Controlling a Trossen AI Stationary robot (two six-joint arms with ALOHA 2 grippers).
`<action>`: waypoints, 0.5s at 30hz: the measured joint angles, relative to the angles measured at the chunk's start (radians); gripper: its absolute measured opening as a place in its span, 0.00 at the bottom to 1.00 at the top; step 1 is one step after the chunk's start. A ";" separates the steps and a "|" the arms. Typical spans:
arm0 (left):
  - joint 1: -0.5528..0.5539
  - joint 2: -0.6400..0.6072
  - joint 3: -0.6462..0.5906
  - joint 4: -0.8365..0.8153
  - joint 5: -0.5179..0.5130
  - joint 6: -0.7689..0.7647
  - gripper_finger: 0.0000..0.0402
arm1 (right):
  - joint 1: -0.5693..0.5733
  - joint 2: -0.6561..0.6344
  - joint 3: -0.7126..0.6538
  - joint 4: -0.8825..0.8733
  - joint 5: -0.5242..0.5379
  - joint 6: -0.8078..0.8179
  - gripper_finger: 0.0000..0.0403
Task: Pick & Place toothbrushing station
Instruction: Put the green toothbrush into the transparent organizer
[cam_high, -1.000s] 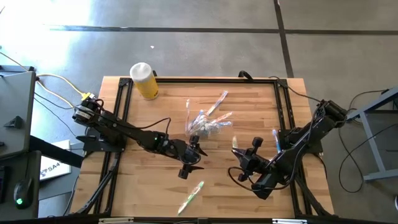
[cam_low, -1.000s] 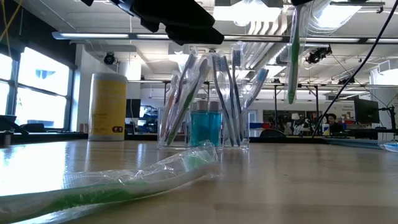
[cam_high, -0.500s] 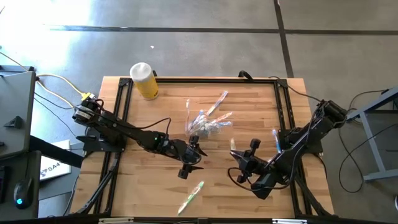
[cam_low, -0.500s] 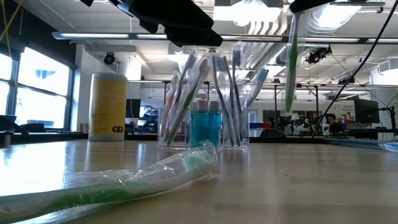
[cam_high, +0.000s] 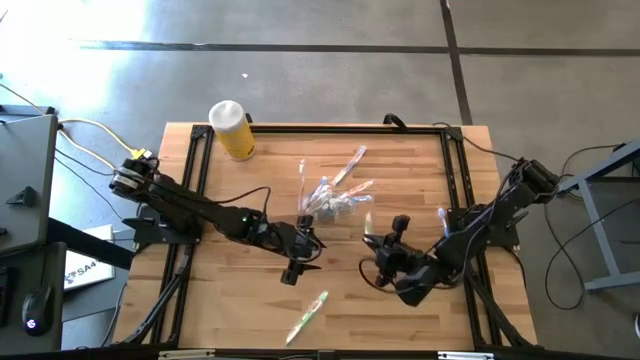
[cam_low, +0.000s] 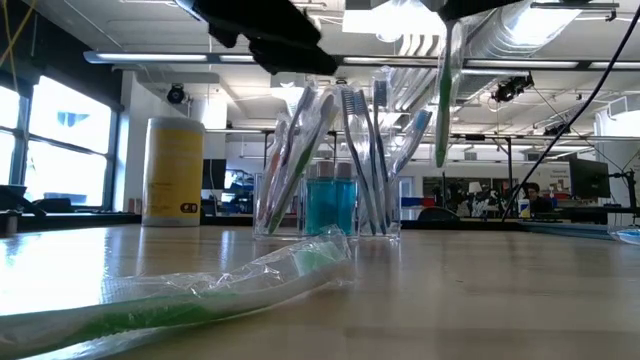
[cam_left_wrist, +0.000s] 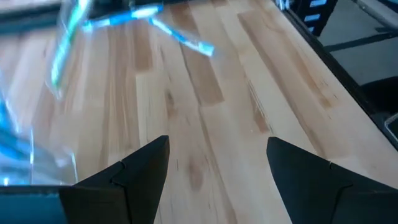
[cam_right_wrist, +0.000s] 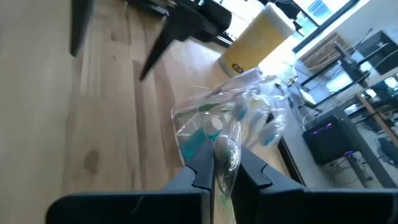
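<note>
A clear container (cam_high: 330, 200) full of pastel toothbrushes and teal-ended tubes stands on the table's middle; it also shows in the low view (cam_low: 330, 200) and the right wrist view (cam_right_wrist: 231, 121). My right gripper (cam_high: 372, 240) is to its near right, shut on a green toothbrush in clear wrap (cam_low: 443, 100). My left gripper (cam_high: 307, 252) is open and empty just in front of the container, above the table (cam_left_wrist: 217, 168). Another wrapped green toothbrush (cam_high: 307, 318) lies flat near the front edge (cam_low: 200, 295). My right gripper pinches the wrapped green toothbrush (cam_right_wrist: 221, 155) between its two fingers, at its upper part. The toothbrush hangs below the fingers, almost upright and clear of the table (cam_low: 441, 140). Its top end sticks up above the fingers.
A yellow bottle with a white cap (cam_high: 232, 130) stands at the far left corner. A blue toothbrush (cam_high: 441, 225) lies on the right side by the right arm. Bare wood lies between the container and the front edge.
My right gripper has gone toward the table's left, nearer the container, carrying the hanging green toothbrush with it. My left gripper has shifted a little toward the table's left edge, still open.
</note>
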 joint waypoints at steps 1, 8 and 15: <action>0.000 -0.010 0.000 -0.025 0.000 -0.011 0.66 | -0.016 -0.007 0.000 0.007 -0.022 -0.003 0.03; 0.000 -0.037 0.001 -0.140 -0.001 -0.066 0.66 | -0.098 -0.077 -0.004 -0.012 -0.101 -0.102 0.03; 0.000 -0.075 0.000 -0.300 0.000 -0.109 0.66 | -0.219 -0.317 -0.174 0.108 -0.245 -0.124 0.03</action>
